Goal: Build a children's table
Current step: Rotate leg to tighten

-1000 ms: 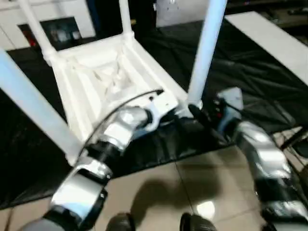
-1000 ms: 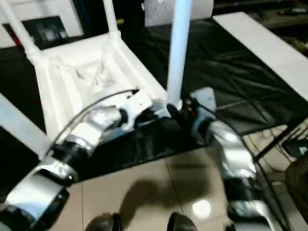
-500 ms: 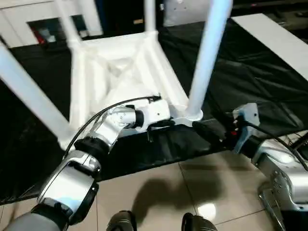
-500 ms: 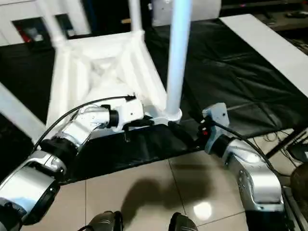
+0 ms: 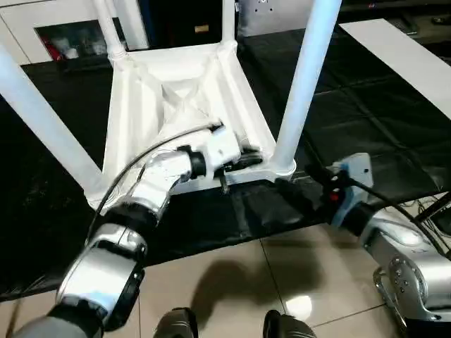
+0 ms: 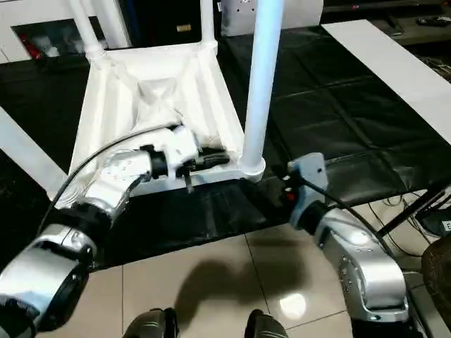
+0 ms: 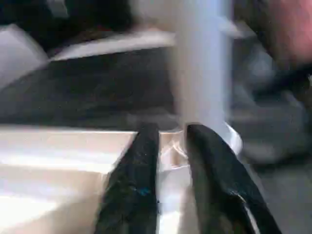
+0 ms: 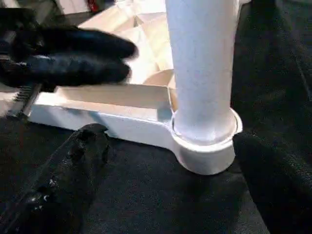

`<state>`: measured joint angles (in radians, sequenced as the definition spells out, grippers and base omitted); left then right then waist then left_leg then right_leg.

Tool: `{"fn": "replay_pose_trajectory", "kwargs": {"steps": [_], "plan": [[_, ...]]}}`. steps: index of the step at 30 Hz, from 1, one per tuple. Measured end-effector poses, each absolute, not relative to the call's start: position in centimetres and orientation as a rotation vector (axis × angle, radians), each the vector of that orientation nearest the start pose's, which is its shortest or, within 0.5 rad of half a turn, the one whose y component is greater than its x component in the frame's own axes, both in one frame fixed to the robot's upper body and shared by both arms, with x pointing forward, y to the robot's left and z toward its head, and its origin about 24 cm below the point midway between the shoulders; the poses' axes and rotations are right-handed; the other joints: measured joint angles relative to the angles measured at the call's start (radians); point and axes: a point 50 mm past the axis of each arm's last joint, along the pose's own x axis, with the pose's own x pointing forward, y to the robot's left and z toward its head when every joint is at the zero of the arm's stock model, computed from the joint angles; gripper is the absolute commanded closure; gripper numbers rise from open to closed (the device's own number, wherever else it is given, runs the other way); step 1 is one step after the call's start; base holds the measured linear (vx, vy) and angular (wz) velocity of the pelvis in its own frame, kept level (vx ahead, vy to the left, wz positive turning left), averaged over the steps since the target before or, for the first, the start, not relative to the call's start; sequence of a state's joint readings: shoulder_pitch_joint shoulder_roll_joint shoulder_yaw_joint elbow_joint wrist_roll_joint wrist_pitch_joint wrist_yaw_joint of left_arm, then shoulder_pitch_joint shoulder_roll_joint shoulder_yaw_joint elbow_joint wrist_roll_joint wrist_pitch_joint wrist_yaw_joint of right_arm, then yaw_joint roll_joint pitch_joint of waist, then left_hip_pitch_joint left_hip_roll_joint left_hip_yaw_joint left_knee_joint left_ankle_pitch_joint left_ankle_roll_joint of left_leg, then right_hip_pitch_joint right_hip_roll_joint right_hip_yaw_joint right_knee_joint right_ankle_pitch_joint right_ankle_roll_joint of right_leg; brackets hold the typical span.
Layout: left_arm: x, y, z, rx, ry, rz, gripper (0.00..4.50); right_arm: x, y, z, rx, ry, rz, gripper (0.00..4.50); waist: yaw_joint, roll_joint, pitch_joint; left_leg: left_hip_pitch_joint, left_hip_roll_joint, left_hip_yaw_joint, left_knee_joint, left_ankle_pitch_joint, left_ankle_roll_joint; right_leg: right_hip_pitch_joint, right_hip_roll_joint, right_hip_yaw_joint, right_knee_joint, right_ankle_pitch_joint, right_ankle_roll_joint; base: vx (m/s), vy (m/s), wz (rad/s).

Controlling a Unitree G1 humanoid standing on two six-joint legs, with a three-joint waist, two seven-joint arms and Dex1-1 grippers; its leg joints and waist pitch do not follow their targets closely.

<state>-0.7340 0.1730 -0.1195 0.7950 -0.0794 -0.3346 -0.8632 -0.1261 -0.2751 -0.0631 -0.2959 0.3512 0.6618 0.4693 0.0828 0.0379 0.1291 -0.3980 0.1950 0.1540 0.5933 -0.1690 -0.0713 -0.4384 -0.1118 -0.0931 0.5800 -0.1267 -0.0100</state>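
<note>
The white children's table (image 5: 176,91) lies upside down on the black cover, ribbed underside up, with its legs standing in the corner sockets. My left gripper (image 5: 248,159) reaches along the near rim toward the near-right leg (image 5: 303,77). Its fingers (image 7: 141,161) are nearly together and pinch the rim's wall just short of the socket (image 7: 229,141). My right gripper (image 8: 168,139) is open and low on the cover. One of its fingers (image 8: 73,170) lies on each side of the near-right corner socket (image 8: 204,146), clear of it. The same gripper (image 5: 292,189) sits just in front of that corner.
The black-covered worktable (image 5: 366,105) ends just below the table's near rim, with tiled floor (image 5: 232,282) and my feet (image 5: 176,324) beneath. A white board (image 5: 402,56) lies at the far right. Cables (image 5: 437,211) hang at the right edge.
The children's table has turned from skewed to square with the worktable's edge, with my left gripper staying on its near rim. My right arm has shifted in front of the near-right socket.
</note>
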Motion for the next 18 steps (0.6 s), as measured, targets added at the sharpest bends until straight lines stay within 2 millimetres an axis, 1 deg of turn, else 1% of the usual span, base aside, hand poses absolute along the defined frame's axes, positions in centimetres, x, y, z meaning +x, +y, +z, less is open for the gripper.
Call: {"fn": "replay_pose_trajectory", "kwargs": {"steps": [1,4,6,8,9,10,11,12,13,14,15,16,17,18], "plan": [[34.9,9.8,9.7,0.201,-0.138,-0.991,3.20,25.8,-16.0,8.9,0.098,0.246,0.551,0.00,-0.001,0.000,0.000,0.000,0.000,0.000,0.000,-0.001,-0.001,0.000,0.000,0.000,0.000,0.000,0.000,0.000,0.000,0.00],[34.0,11.0,8.9,0.087,-0.105,-0.896,3.10,25.5,-15.6,8.4,0.036,0.280,0.547,0.00,0.003,0.000,0.000,0.000,0.002,0.000,0.000,0.000,-0.002,0.000,0.001,0.000,0.000,0.000,0.001,0.000,0.000,0.00],[32.7,11.7,8.8,0.020,-0.124,-0.812,3.08,24.9,-15.4,8.1,-0.001,0.269,0.558,0.00,0.003,0.000,0.000,0.003,0.003,0.001,0.000,-0.001,-0.002,0.002,0.002,0.000,-0.001,-0.003,0.006,0.000,0.000,0.00],[31.2,12.4,8.6,-0.013,-0.138,-0.727,2.79,24.5,-14.8,8.1,-0.019,0.244,0.586,0.00,0.001,0.000,0.000,0.004,0.003,0.002,-0.001,-0.001,-0.002,0.002,0.002,0.000,-0.001,-0.005,0.008,0.000,0.000,0.00],[30.8,12.4,8.5,-0.020,-0.137,-0.708,2.71,24.4,-14.7,8.0,-0.020,0.243,0.591,0.00,0.003,0.000,0.000,0.005,0.003,0.002,-0.001,-0.001,-0.002,0.002,0.002,0.000,-0.001,-0.005,0.008,0.000,0.000,0.00],[30.2,12.6,8.5,-0.024,-0.141,-0.675,2.71,24.4,-14.5,8.0,-0.023,0.239,0.597,0.00,0.001,-0.002,0.000,-0.004,0.003,-0.008,-0.002,0.000,-0.002,0.004,0.000,-0.006,-0.001,-0.005,0.009,-0.051,-0.025,0.01],[29.3,12.6,8.7,-0.028,-0.152,-0.639,2.70,24.2,-14.4,7.9,-0.026,0.235,0.592,0.00,-0.013,0.001,-0.002,-0.017,-0.005,-0.036,-0.001,0.003,-0.002,0.013,-0.008,-0.033,-0.004,-0.008,0.013,-0.047,-0.043,0.34],[28.6,12.5,8.8,-0.028,-0.153,-0.600,2.62,24.2,-14.3,7.9,-0.029,0.235,0.585,0.00,-0.024,0.000,-0.002,-0.023,-0.005,-0.053,0.001,0.005,-0.004,0.020,-0.007,-0.045,-0.005,-0.009,0.014,-0.047,-0.043,0.34],[28.0,12.4,8.7,-0.032,-0.147,-0.570,2.47,24.2,-14.2,7.9,-0.023,0.228,0.576,0.00,-0.028,0.000,-0.002,-0.026,-0.005,-0.068,0.003,0.005,-0.004,0.027,-0.008,-0.058,-0.005,-0.012,0.013,0.009,-0.050,0.62],[27.5,12.5,8.4,-0.024,-0.114,-0.523,2.34,24.3,-14.1,8.0,-0.005,0.215,0.560,0.00,-0.031,-0.001,-0.001,-0.029,-0.008,-0.086,0.003,0.005,-0.005,0.036,-0.007,-0.070,-0.003,-0.018,0.013,0.002,-0.064,0.51],[27.4,12.6,8.4,-0.020,-0.102,-0.504,2.34,24.4,-14.2,8.1,0.004,0.208,0.547,0.00,-0.031,-0.002,0.000,-0.031,-0.012,-0.094,0.003,0.005,-0.005,0.040,-0.008,-0.077,-0.002,-0.022,0.013,0.002,-0.064,0.51],[27.1,12.8,8.4,-0.013,-0.089,-0.468,2.29,24.4,-14.4,8.3,0.011,0.199,0.536,0.00,-0.028,-0.004,0.000,-0.036,-0.022,-0.102,-0.001,0.005,-0.004,0.043,-0.012,-0.086,-0.001,-0.027,0.013,-0.008,-0.035,0.49],[26.9,12.9,8.4,-0.007,-0.087,-0.439,2.25,24.3,-14.6,8.5,0.022,0.191,0.534,0.00,-0.023,-0.007,0.001,-0.039,-0.023,-0.100,-0.005,0.003,-0.002,0.043,-0.018,-0.094,-0.002,-0.028,0.014,-0.017,-0.022,0.45],[26.7,13.2,8.5,-0.004,-0.080,-0.394,2.07,24.2,-14.7,8.6,0.033,0.185,0.532,0.00,-0.013,-0.010,0.002,-0.041,-0.022,-0.091,0.008,-0.006,0.015,0.046,-0.031,-0.099,-0.003,-0.029,0.016,-0.017,-0.022,0.45]]}}
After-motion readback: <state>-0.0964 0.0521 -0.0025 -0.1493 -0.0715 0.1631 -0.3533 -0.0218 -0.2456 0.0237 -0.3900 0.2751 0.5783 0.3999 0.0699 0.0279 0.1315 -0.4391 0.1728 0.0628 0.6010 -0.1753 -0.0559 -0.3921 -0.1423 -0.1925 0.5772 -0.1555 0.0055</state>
